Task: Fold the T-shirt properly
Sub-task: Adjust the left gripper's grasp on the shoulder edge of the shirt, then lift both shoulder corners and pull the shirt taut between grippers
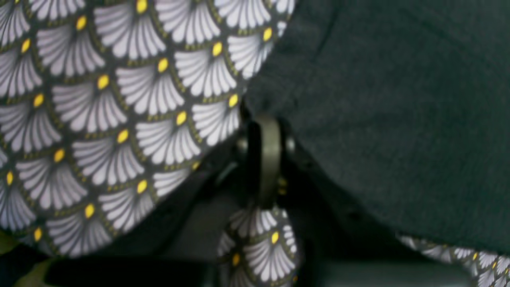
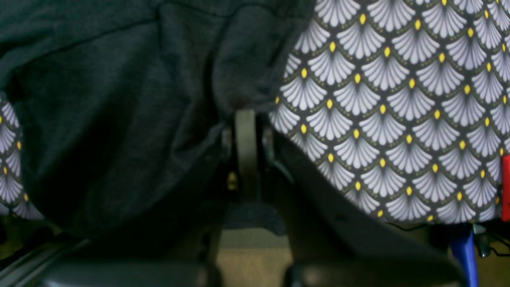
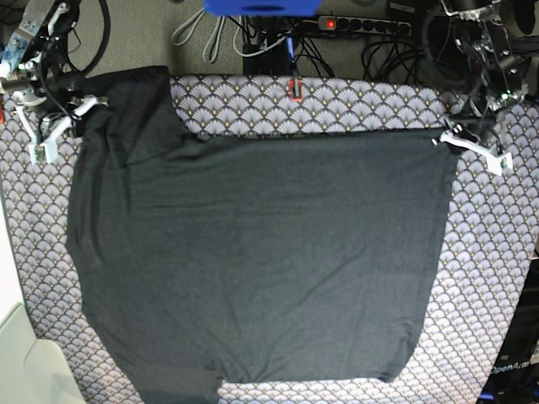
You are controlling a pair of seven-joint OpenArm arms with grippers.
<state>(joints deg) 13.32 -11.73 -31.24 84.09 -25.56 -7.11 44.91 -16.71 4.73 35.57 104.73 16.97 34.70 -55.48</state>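
The dark charcoal T-shirt (image 3: pixel 253 252) lies spread flat across the table, plain side up, with one sleeve at the far left. In the base view my left gripper (image 3: pixel 455 139) is at the shirt's far right corner. It is shut on the T-shirt's edge (image 1: pixel 398 99), and the left wrist view shows fabric bunched at the left gripper (image 1: pixel 266 119). My right gripper (image 3: pixel 82 109) is at the far left corner by the sleeve. The right wrist view shows this right gripper (image 2: pixel 246 113) shut on the T-shirt (image 2: pixel 99 99).
A fan-patterned tablecloth (image 3: pixel 497 252) covers the table around the shirt. Behind the far edge are cables, a power strip (image 3: pixel 362 25), a blue object (image 3: pixel 261 7) and a small red item (image 3: pixel 294 87). A white surface (image 3: pixel 25 353) stands at the near left.
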